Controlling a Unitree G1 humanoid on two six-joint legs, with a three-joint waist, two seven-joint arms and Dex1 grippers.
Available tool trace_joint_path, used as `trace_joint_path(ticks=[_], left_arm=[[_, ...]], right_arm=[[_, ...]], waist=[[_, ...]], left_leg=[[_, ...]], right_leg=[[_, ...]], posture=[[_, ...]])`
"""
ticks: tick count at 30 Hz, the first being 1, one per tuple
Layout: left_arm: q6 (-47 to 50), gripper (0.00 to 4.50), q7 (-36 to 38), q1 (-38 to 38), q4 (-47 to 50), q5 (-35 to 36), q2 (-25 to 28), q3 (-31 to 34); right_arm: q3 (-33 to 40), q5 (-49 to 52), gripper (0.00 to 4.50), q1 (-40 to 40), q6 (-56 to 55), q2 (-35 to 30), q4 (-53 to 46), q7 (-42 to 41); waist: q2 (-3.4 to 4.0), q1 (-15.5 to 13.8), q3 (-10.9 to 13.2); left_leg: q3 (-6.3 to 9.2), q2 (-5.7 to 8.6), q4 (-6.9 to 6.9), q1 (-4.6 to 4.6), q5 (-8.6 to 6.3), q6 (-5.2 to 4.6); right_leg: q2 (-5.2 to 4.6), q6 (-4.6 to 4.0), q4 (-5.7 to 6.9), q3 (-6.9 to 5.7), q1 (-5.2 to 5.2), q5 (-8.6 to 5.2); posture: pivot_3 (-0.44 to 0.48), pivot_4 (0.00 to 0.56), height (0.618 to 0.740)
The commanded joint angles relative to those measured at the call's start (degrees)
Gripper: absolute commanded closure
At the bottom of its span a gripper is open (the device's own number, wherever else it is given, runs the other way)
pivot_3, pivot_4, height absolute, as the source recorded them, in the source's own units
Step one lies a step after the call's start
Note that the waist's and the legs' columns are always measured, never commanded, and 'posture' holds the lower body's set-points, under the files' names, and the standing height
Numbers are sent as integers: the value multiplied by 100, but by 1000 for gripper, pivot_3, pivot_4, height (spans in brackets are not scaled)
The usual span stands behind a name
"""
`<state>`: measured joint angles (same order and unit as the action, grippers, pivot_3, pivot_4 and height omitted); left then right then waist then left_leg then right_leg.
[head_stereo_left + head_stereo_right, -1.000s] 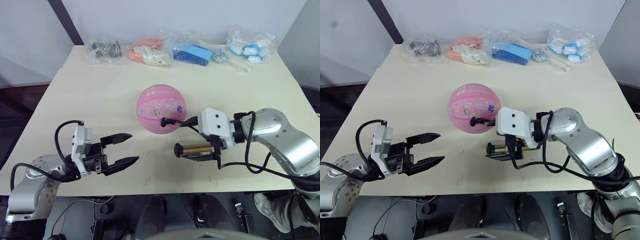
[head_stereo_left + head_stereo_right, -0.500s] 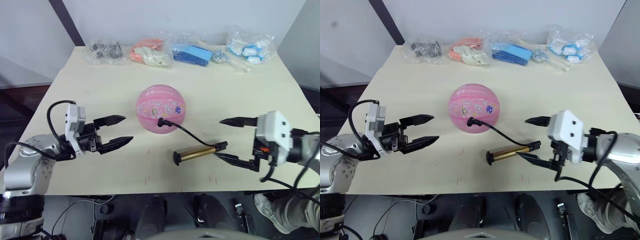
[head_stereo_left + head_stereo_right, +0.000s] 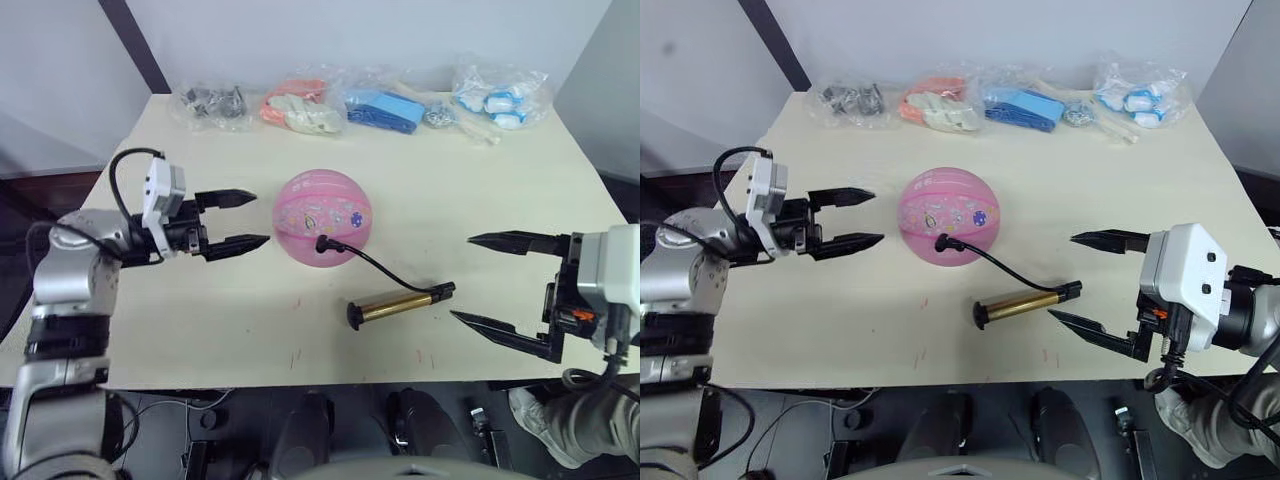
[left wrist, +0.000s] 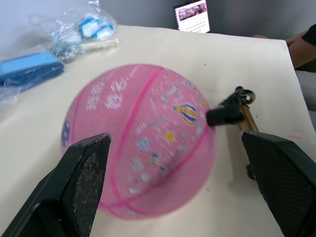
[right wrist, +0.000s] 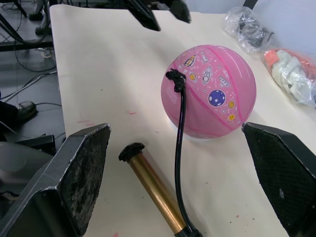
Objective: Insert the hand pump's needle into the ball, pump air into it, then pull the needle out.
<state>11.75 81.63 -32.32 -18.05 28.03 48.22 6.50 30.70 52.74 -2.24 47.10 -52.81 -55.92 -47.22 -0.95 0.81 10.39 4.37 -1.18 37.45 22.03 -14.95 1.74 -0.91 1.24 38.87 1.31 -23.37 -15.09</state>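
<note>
Pink ball (image 3: 323, 217) sits mid-table, needle (image 3: 323, 243) fitting seated in it, hose trailing to the hand pump (image 3: 398, 304) lying just beside. We hold nothing: left gripper (image 3: 240, 219) and right gripper (image 3: 495, 280) both spread. Insertion and pumping look done; withdrawal remains.

Two head cameras above, one camera on each wrist

The paired head views look forward and steeply down on the whole worktop (image 3: 200, 330), the left tool (image 3: 238, 219) on the left and the right tool (image 3: 1089, 282) on the right. The left wrist view looks low and close along its own fingers (image 4: 74, 187) at the ball (image 4: 140, 145). The right wrist view sits farther back, facing the ball, the hand pump (image 5: 155, 190) and the opposite tool. All views share the ball.
</note>
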Motion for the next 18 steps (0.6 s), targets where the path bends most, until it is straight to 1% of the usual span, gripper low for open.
trace_joint_path(ticks=[1,6,11,18], left_arm=[[-406,0,207,-391,-435,-249,-179,-149],[-689,0,301,-819,-880,-445,-463,-320],[-1157,0,370,-1162,-1495,-811,-745,-520],[-1945,0,17,-1415,-2324,-1481,-1076,-777]], right_arm=[[-131,214,22,-176,-131,-169,-36,266],[-423,285,22,-399,-216,-288,53,460],[-799,253,22,-616,-270,-353,66,655],[-1317,164,22,-884,-294,-327,13,969]], waist=[[-2,12,1],[-4,16,2],[-6,2,1],[-8,-2,-1]], left_leg=[[0,0,0,1,0,0],[3,0,0,2,0,0],[5,2,7,6,0,-1],[5,2,8,0,1,-1]], right_leg=[[0,0,0,0,0,0],[2,-2,0,-1,0,0],[1,-1,1,-4,0,1],[0,-1,4,-3,4,1]], posture=[[0,150,740],[0,150,740],[0,150,740],[0,150,740]])
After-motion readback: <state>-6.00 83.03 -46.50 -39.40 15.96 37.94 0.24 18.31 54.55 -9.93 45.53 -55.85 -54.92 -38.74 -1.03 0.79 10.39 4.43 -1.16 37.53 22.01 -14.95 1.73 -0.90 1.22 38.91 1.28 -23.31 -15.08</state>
